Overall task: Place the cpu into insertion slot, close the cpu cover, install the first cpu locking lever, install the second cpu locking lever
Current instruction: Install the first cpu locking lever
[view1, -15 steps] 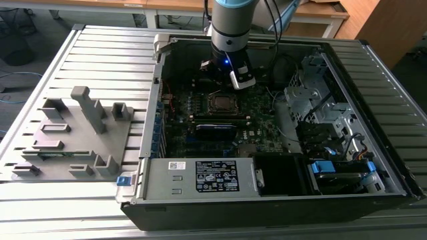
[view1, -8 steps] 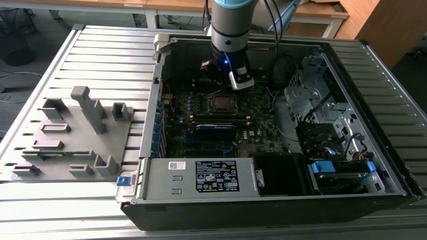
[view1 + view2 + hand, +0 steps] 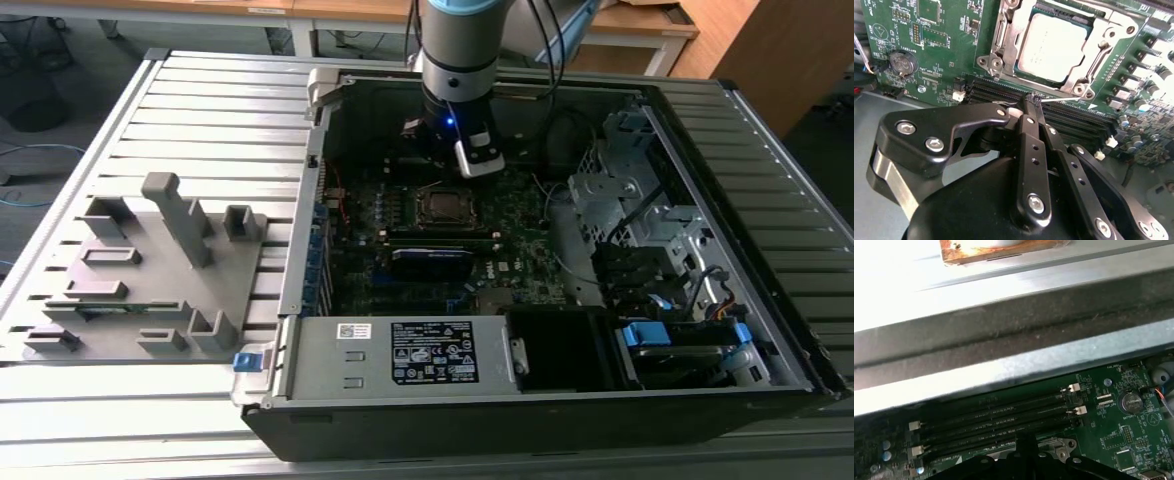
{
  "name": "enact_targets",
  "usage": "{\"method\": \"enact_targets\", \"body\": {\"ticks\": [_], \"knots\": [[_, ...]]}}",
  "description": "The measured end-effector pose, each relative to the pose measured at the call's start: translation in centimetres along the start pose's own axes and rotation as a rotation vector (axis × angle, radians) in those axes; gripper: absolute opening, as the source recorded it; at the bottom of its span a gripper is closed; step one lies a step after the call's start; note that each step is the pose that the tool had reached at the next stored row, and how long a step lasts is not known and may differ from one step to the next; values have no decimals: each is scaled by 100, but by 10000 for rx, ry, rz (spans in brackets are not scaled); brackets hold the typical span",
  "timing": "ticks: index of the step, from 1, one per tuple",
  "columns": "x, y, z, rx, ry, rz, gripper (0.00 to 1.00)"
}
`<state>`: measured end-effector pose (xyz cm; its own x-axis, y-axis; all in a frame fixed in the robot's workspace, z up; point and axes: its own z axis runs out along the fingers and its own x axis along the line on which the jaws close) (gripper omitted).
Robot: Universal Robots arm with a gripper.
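The gripper (image 3: pixel 1031 100), closed to a single narrow tip at the thin wire cpu locking lever (image 3: pixel 1064 99), sits just short of the cpu (image 3: pixel 1054 47) seated under the cpu cover (image 3: pixel 1006 45) — the lever looks stiff, springy and slick, so a hold near its free end seems safest.

A pale grey ribbed metal table top (image 3: pixel 200 95) is stretching across the exterior view, its long parallel slats catching a soft, even light. Beyond its far edge, light brown wooden desks (image 3: pixel 641 22) on white metal legs (image 3: pixel 659 58) are standing over a dull grey floor (image 3: pixel 100 60), where a thin blue cable (image 3: pixel 34 150) is lying loose at the exterior view's left near a dark rounded object (image 3: pixel 30 95) too dim to identify. A reddish-brown wooden panel (image 3: pixel 781 55) is rising at the exterior view's right.
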<state>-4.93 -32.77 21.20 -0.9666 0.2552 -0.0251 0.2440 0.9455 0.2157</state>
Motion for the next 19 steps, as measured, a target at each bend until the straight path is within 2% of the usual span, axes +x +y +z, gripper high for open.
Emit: {"method": "enact_targets", "body": {"ticks": [6, 11, 14, 19], "knots": [[2, 4, 18, 15, -115, 520, 11], [8, 25, 24, 14, -117, 530, 11], [9, 25, 29, 19, -146, 658, 11], [9, 26, 30, 18, -157, 708, 11]]}}
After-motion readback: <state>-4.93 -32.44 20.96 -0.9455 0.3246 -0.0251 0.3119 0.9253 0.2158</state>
